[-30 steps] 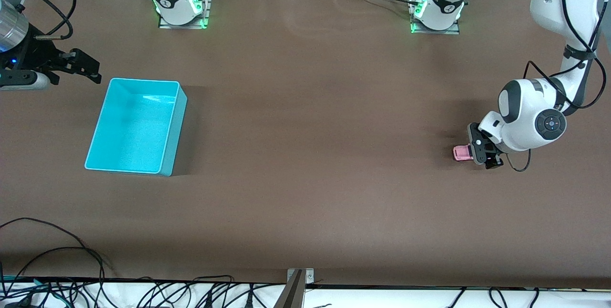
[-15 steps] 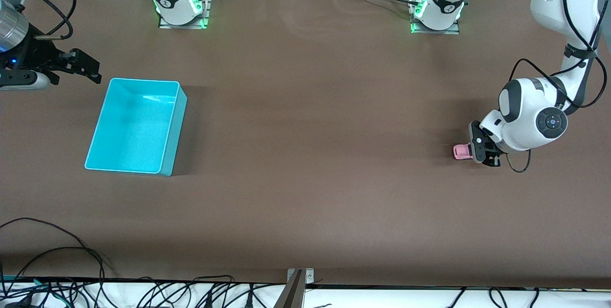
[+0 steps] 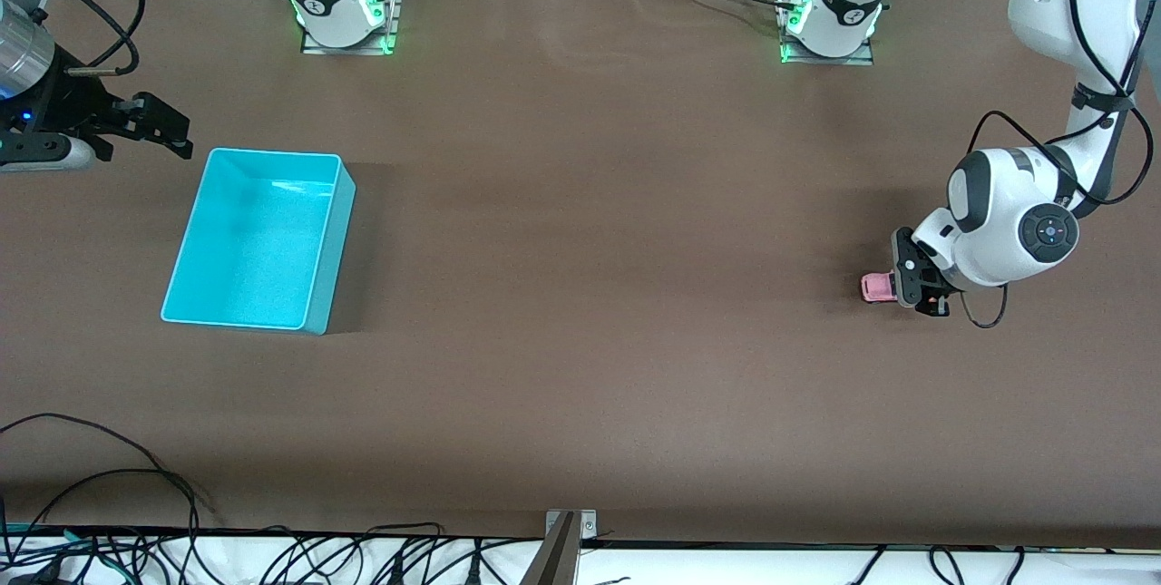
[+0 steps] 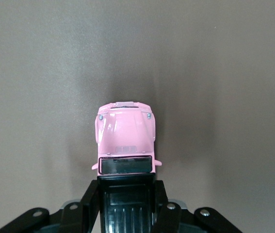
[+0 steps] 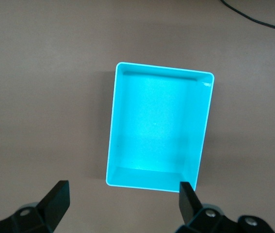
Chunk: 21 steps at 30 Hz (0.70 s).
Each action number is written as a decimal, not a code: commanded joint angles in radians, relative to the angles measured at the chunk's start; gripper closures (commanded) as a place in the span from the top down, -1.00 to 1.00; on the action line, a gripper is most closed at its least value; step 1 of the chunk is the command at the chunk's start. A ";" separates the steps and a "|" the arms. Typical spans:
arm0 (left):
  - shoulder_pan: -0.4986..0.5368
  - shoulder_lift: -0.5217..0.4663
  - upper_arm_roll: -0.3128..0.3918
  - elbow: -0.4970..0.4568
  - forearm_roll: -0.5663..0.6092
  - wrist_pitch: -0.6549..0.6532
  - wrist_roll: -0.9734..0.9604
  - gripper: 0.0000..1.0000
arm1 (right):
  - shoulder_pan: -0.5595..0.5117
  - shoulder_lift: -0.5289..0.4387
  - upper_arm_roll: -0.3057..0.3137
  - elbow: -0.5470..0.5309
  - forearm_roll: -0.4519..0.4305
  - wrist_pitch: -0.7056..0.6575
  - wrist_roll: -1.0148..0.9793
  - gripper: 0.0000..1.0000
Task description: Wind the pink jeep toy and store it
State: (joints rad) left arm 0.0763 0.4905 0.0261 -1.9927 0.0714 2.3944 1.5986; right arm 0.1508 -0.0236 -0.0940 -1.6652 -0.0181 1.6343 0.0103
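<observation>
Pink jeep toy [image 4: 125, 138], tiny, wheels on the brown desk [image 3: 580, 295] toward the left arm's end, well apart from the cyan bin [image 3: 258, 240] at the right arm's end. Gripped at its black rear roof by the left hand [image 4: 126, 204], fingers [image 4: 89, 204] closed narrow on both flanks of the tail, pink hood pointing away from the wrist. Judged as the wind step: best done by keeping the wheels pressed on the desk and drawing the toy straight backward along its own axis, without lifting or twisting, so the spring could load; grip low enough not to slip off the small body.

Right hand [image 5: 122, 201] held in the air just beside the bin, fingers spread wide and holding nothing, waiting. Bin empty, open side up.

Desk surface plain, matte brown, otherwise bare. Two arm bases with green lights along the edge farthest from the front camera; black cables tangled along the nearest edge.
</observation>
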 commanded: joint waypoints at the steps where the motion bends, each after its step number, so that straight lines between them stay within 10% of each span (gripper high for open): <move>1: 0.008 0.005 -0.005 -0.023 0.019 0.031 0.027 -0.60 | 0.004 0.004 -0.001 0.019 -0.011 -0.018 -0.006 1.00; 21: 0.074 0.033 -0.003 -0.003 0.019 0.051 0.107 -0.59 | 0.004 0.004 -0.001 0.019 -0.011 -0.018 -0.003 1.00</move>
State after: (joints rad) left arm 0.1221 0.4921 0.0274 -1.9934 0.0718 2.4109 1.6779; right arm 0.1508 -0.0236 -0.0940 -1.6652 -0.0181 1.6343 0.0103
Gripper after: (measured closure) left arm 0.515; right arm 0.000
